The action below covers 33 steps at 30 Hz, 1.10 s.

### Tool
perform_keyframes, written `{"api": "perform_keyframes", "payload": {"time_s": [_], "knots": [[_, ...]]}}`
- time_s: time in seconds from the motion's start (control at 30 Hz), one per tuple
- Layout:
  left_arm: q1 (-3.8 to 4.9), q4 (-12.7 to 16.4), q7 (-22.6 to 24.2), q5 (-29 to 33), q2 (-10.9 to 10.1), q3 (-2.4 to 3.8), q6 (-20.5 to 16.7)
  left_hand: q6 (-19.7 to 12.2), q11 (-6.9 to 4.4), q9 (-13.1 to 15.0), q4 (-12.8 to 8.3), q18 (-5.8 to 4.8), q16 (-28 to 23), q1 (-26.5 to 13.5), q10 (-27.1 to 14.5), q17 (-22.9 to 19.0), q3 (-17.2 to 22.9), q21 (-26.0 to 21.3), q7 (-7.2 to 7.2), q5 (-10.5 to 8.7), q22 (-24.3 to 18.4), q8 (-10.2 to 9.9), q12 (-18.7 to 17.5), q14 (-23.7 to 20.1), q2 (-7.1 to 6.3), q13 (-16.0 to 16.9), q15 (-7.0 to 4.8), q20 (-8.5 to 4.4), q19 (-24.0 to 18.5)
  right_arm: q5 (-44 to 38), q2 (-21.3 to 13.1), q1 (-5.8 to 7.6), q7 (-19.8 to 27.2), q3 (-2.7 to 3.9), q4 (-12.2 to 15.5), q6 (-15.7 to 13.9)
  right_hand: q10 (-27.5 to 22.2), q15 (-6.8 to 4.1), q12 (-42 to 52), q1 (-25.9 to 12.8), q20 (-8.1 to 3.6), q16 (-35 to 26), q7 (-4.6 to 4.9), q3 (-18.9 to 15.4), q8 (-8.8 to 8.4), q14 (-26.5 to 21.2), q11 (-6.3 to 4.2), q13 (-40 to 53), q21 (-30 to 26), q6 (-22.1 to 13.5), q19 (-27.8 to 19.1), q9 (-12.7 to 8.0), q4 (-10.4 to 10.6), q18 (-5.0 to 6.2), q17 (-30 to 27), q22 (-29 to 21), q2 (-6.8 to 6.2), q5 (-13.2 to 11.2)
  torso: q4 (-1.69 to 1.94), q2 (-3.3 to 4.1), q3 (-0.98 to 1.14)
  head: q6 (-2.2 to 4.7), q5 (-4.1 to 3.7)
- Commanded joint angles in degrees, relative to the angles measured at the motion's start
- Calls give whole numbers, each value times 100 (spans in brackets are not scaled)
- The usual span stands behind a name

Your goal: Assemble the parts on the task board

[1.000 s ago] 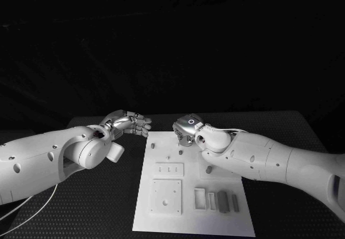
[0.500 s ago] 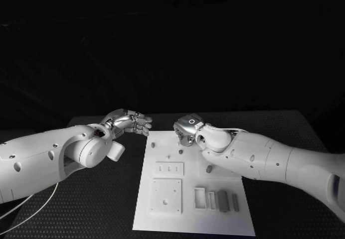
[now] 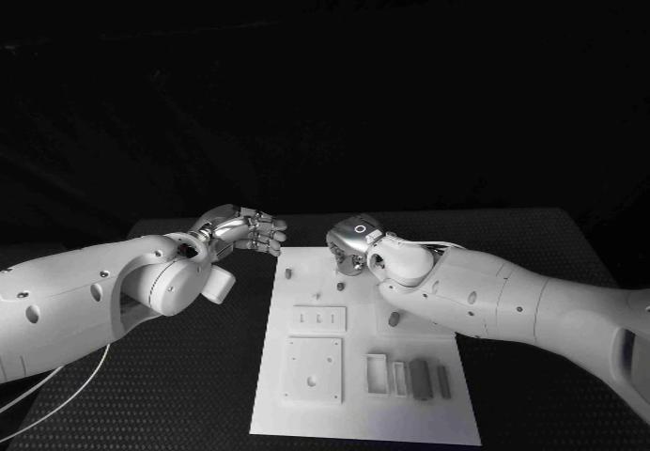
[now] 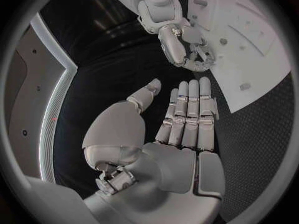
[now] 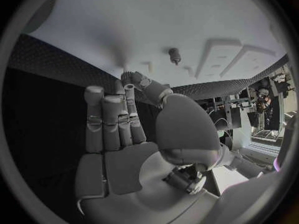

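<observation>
The white task board [image 3: 365, 413] lies in the middle of the table. Grey parts [image 3: 423, 379] stand in slots at its near right, and a small peg [image 3: 394, 319] stands mid-board. My right hand [image 3: 355, 244] hovers over the board's far end, near another peg [image 3: 337, 282]. In the right wrist view, that hand [image 5: 124, 134] has its thumb tip against a fingertip above the board [image 5: 124, 25] and a peg [image 5: 175, 56]. I cannot tell whether anything is pinched. My left hand [image 3: 247, 230] hangs left of the board. Its fingers [image 4: 187, 114] are straight and hold nothing.
A raised square plate [image 3: 315, 370] and a small slotted plate [image 3: 321, 320] sit on the board's left half. Black textured table [image 3: 190, 395] surrounds the board. The left wrist view shows my right hand [image 4: 187, 50] at the board's [image 4: 249, 40] edge.
</observation>
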Motion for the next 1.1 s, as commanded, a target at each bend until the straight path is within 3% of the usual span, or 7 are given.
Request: {"api": "perform_keyframes", "payload": {"time_s": [0.03, 0.23, 1.1], "knots": [[13, 9, 33, -23, 14, 6, 55, -6, 24, 7, 27, 85, -40, -40, 6, 6, 1, -19, 26, 25, 8, -34, -27, -4, -21, 8, 34, 5, -50, -57, -1, -7, -41, -4, 5, -72, 186, -39, 4, -4, -39, 11, 7, 86, -3, -26, -106, 569, 19, 33, -18, 5, 49, 488, -7, 120, 38, 40, 6, 8, -1, 1, -3], [13, -2, 34, -23, 24, 6, 58, -6, 24, 8, 27, 85, -43, -39, 7, 9, 1, -20, 26, 25, 9, -35, -31, -4, -20, 10, 34, 5, -50, -94, -21, -7, -85, -4, 5, -101, 199, -43, 6, 3, -41, 19, 2, 90, -1, -21, -111, 586, 27, 47, -13, 15, 43, 488, -7, 122, 40, 38, -9, 8, -7, 3, 1], [19, -2, 30, -23, 37, 6, 57, -4, 25, 11, 27, 85, -57, -34, 10, 23, 0, -25, 25, 25, 14, -41, -45, -2, -23, 19, 34, 6, -51, -104, 20, -5, -74, -3, -61, -57, 201, -46, 0, 4, -41, 25, 0, 94, -7, -19, -113, 607, 36, 52, -10, 25, 43, 488, -10, 123, 37, 38, -5, 8, -2, -17, 0]]}}
